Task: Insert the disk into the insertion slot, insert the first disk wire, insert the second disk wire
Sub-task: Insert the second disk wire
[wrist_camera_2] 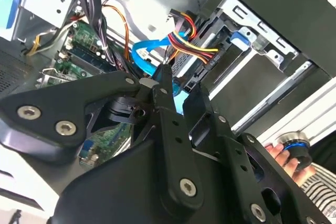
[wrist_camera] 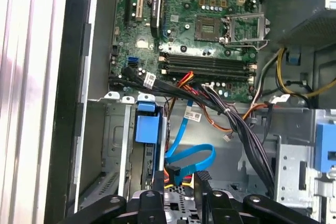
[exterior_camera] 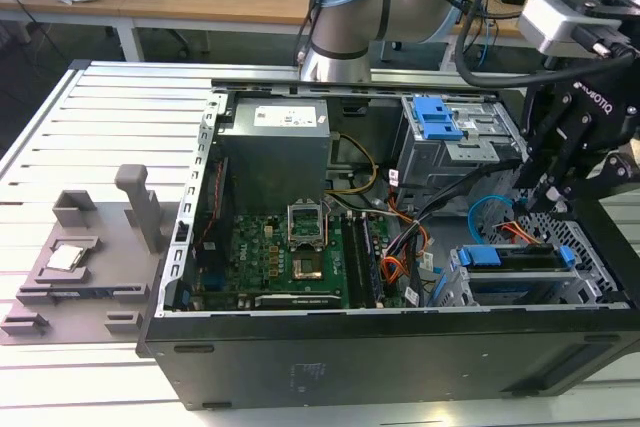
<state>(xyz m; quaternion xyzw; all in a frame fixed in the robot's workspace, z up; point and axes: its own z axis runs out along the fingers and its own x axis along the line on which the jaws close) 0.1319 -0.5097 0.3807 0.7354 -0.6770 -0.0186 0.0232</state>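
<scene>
- Fingers (wrist_camera_2: 176,85): nearly closed; whether they pinch the wire connector (wrist_camera_2: 185,80), cannot tell.
- Disk (exterior_camera: 520,259): seated in insertion slot (exterior_camera: 462,285), case's front corner.
- Step: wire insertion; needs square alignment.

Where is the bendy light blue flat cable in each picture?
Exterior view: the light blue flat cable loops just above the low grey metal drive cage, toward the exterior view's right.
Second wrist view: the cable curves behind the black gripper.
First wrist view: it loops beside the blue plastic carrier tab.
Shared landmark: the green motherboard.
</scene>
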